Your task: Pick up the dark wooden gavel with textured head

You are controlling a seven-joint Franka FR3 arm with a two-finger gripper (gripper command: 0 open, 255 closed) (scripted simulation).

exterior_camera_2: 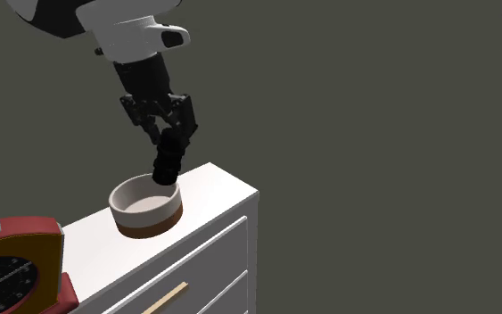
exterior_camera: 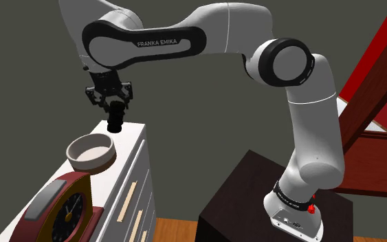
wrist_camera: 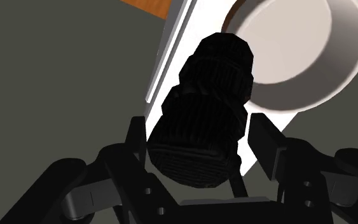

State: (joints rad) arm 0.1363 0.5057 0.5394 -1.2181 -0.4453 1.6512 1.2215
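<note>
Hanging from the white arm, the black gripper (exterior_camera_2: 170, 143) points down over the far end of a white dresser (exterior_camera_2: 226, 192). Its 2 fingers (wrist_camera: 136, 137) are closed against opposite sides of the gavel (exterior_camera_2: 166, 166), a black, ribbed, stubby shape that hangs lengthwise below the fingertips. In the wrist view the gavel (wrist_camera: 203, 114) runs straight out from the gripper (wrist_camera: 199, 145), with stacked ridged bands along its body and a fine grid texture on the near end face.

The gavel's lower end sits just beside the far rim of a round white bowl (exterior_camera_2: 146, 207) with a brown base band, which rests on the dresser top. Whether that end touches the dresser or is clear of it cannot be told. A red mantel clock (exterior_camera: 61, 210) with a black dial stands well apart at the near end of the dresser (exterior_camera: 135, 137). The arm's dark stand (exterior_camera: 253, 196) sits on an orange floor.

By the look of it, the gavel is rigid, compact and moderately light, so it should not flex or crush. The ridges should give the pads some bite, though the rounded body could swivel between them. A hold across the thick middle bands looks safest. Any lift should stay vertical to avoid knocking the bowl.
</note>
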